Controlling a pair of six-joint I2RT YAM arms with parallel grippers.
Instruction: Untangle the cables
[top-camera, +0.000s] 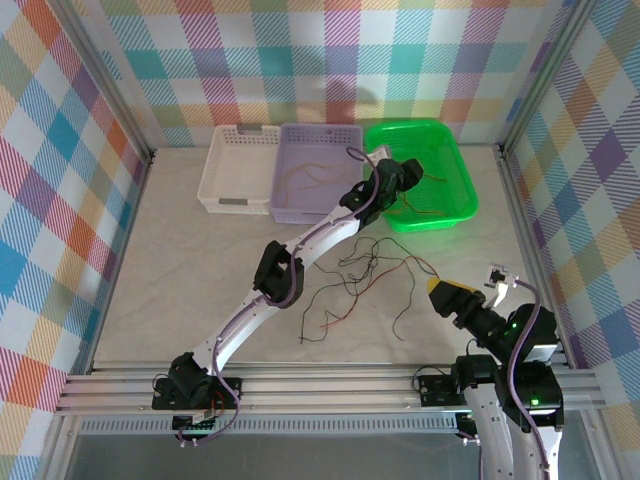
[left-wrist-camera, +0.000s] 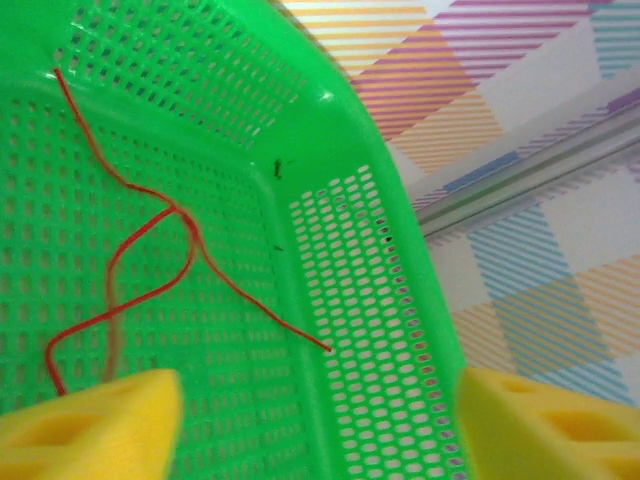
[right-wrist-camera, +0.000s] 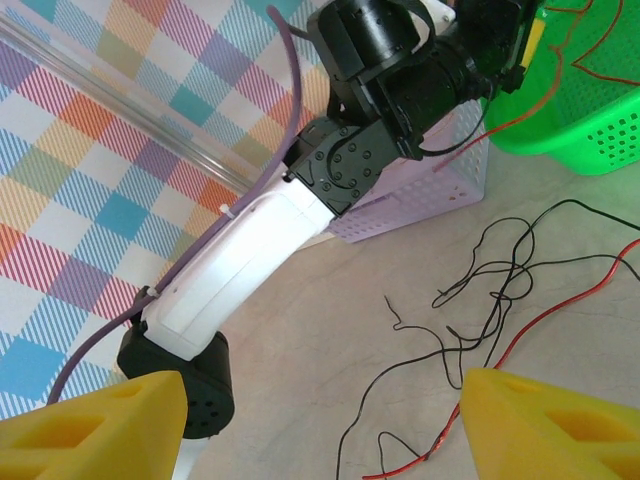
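The left gripper (top-camera: 404, 176) hangs over the near-left part of the green basket (top-camera: 456, 200). Its 2 yellow fingers (left-wrist-camera: 95, 425) are spread wide, with nothing between them. Below it, in the left wrist view, a red cable (left-wrist-camera: 150, 222) lies in a loose loop on the basket's floor, crossed by a paler orange-brown strand (left-wrist-camera: 112, 330). 1 end of the red cable reaches the foot of the perforated side wall. Its lowest bend runs to the edge of the finger at the picture's left, and whether the 2 touch cannot be told.

The main tangle of cables (top-camera: 370, 275) lies on the table (top-camera: 180, 260) in front of the baskets, between the left arm (top-camera: 300, 255) and the right gripper (top-camera: 470, 290). That gripper sits just right of the tangle, with its fingers (right-wrist-camera: 90, 430) also wide apart and holding nothing. In the right wrist view, black cables (right-wrist-camera: 500, 280) and a red strand (right-wrist-camera: 570, 295) sprawl on the table ahead of it, apart from both fingers.

A few more thin cables lie inside the purple basket (top-camera: 320, 129), which stands between the green basket and a white basket (top-camera: 235, 165). The 3 baskets stand side by side in a row along the far side of the table.
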